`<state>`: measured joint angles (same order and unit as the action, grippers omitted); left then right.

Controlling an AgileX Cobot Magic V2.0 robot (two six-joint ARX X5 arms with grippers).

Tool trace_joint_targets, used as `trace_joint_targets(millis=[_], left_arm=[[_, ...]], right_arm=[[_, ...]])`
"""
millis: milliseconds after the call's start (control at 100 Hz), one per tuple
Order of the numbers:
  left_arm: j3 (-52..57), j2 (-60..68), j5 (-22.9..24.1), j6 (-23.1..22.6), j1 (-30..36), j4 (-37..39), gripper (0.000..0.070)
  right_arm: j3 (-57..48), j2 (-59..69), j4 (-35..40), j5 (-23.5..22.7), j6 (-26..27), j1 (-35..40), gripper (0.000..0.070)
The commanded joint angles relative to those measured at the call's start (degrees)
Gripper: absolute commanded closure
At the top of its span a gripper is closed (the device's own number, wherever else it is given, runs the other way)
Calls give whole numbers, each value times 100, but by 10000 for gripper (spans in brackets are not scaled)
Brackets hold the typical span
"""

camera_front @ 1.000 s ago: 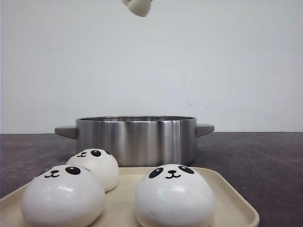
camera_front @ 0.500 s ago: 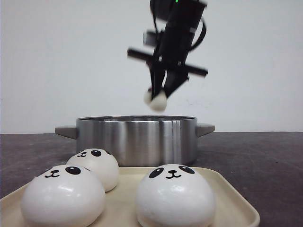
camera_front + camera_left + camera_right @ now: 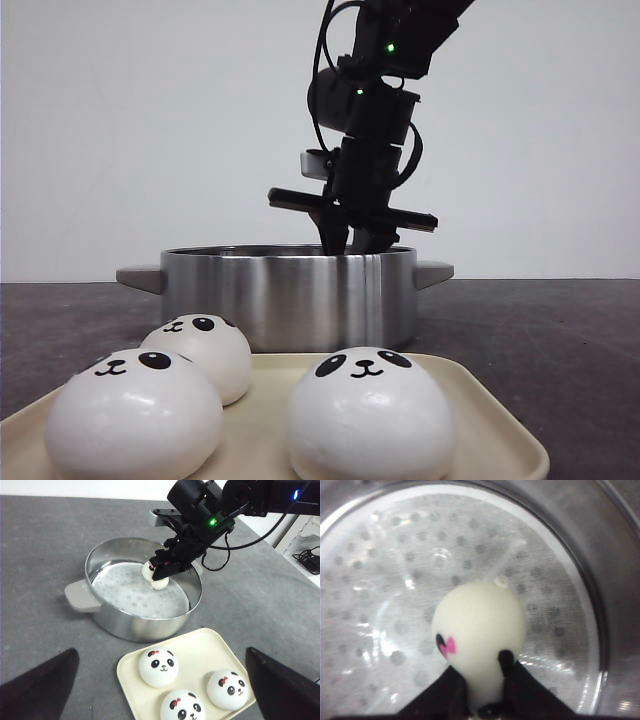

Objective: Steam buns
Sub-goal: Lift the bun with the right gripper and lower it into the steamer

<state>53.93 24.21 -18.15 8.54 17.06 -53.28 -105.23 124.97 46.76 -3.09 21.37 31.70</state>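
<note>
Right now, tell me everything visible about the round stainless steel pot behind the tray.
The round stainless steel pot has a brushed, shiny wall, two flat grey side handles and no lid. It stands upright on the dark grey table, just behind the cream tray. Inside lies a pale perforated steamer plate. The right gripper reaches over its rim, holding a white panda bun above that plate.

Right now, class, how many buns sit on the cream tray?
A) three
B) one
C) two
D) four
A: three buns sit on the tray; the fourth bun is held over the pot by the right gripper.
</note>
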Motion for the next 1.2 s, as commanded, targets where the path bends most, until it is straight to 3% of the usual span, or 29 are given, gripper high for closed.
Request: trace_joint_targets(millis=[0, 110, 350, 400, 490, 540, 1190], left_arm=[[61, 4, 11, -31, 22, -20, 0], [61, 4, 11, -31, 22, -127, 0], [61, 4, 11, -33, 22, -247, 0], [61, 4, 11, -33, 22, -245, 0], [61, 4, 11, -33, 22, -245, 0], [61, 4, 11, -33, 22, -245, 0], [61, 4, 11, -33, 22, -249, 0]], right_arm=[[-155, 192, -50, 96, 72, 20, 696], [-155, 197, -127, 339, 72, 11, 695], [-155, 201, -186, 269, 221, 7, 678], [-155, 201, -192, 271, 219, 9, 584], [-155, 201, -212, 271, 225, 11, 298], [-155, 201, -208, 273, 225, 9, 234], [-175, 153, -249, 437, 409, 20, 191]])
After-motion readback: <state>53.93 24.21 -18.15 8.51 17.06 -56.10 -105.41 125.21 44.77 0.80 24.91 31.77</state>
